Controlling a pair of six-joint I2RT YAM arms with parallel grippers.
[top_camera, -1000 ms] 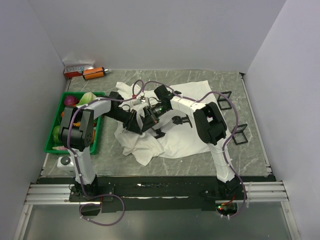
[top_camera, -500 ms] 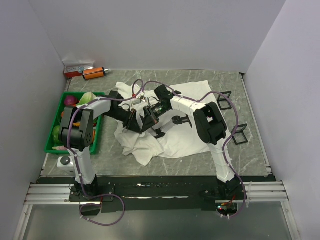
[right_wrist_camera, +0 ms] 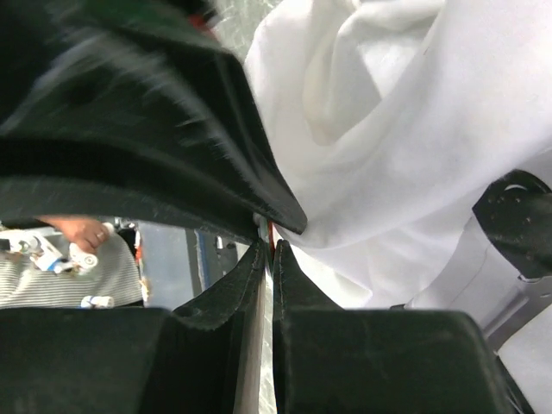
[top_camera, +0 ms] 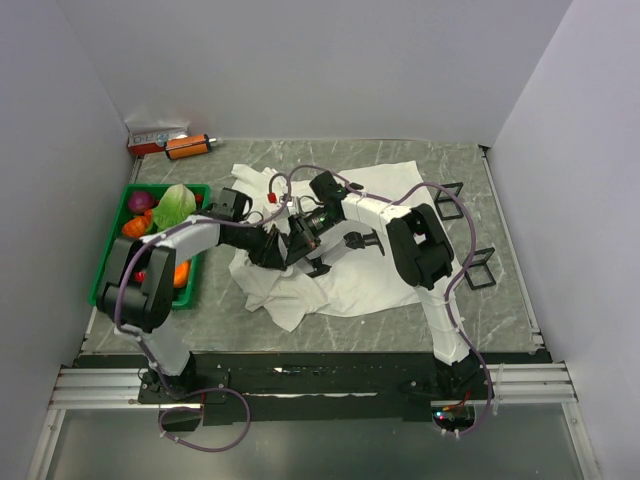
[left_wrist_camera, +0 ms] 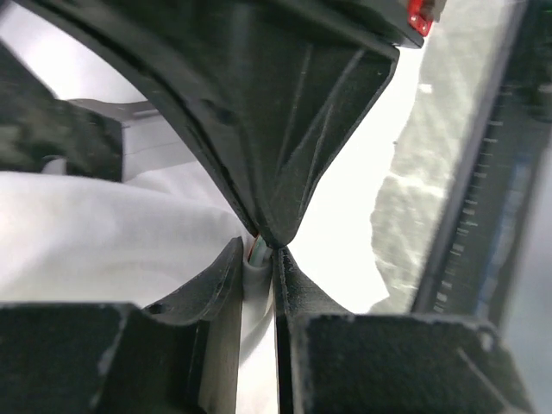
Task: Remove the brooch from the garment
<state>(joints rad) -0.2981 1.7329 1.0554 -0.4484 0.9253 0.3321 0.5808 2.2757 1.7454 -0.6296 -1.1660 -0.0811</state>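
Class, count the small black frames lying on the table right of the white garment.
2. One frame lies beside the garment, farther back; the other frame lies nearer the arm bases. Cloth may hide more.

Top view: bright, even overhead light, sharp except for the motion-blurred left arm; soft, short shadows on table. Left wrist view: garment blown out white, left fingers dark, soft-focus. Right wrist view: black mass at upper left smeared; right fingers underexposed.
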